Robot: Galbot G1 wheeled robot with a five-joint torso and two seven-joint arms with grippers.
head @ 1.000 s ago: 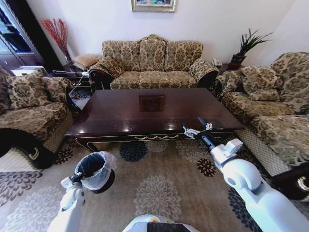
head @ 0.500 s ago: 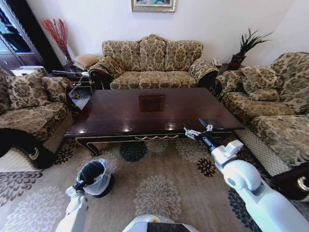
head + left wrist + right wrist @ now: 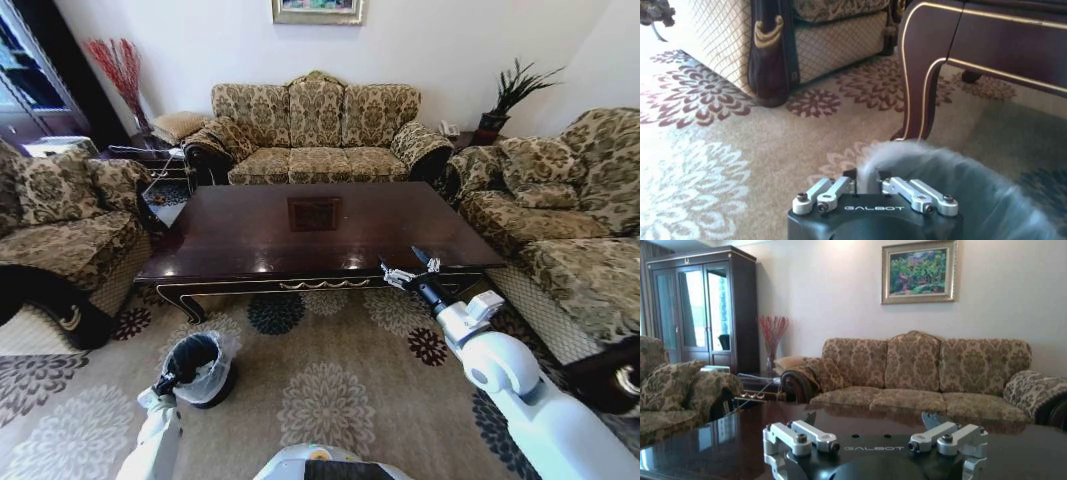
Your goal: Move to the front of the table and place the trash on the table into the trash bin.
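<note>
The left claw (image 3: pixel 163 382), in the lower left of the head view, is at the near rim of the trash bin (image 3: pixel 196 365), its fingers (image 3: pixel 848 176) starting to open at the folded white bag liner. The bin sits on or just above the patterned carpet (image 3: pixel 330 390); which of the 2 I cannot tell. It is in front of the left end of the surface (image 3: pixel 250 235), close to a carved leg (image 3: pixel 917 95).

The right claw (image 3: pixel 408 266) is in the centre right of the head view, spread wide and empty, level with the front edge of the surface near its right end. Its wrist view looks across the glossy top toward the 3-seat sofa (image 3: pixel 920 375).

No tissues, cups or bottle are visible on the surface, so by this evidence the trash is already off it, or too small to see.

Risks, as I judge them: the fingers are opening at thin plastic, so the liner could slip or pull loose and the bin tip, spilling what it holds. The bin is also near the leg, so a swing toward the surface could knock it. The right claw, well apart from the bin, could scrape the polished edge if it drops.
</note>
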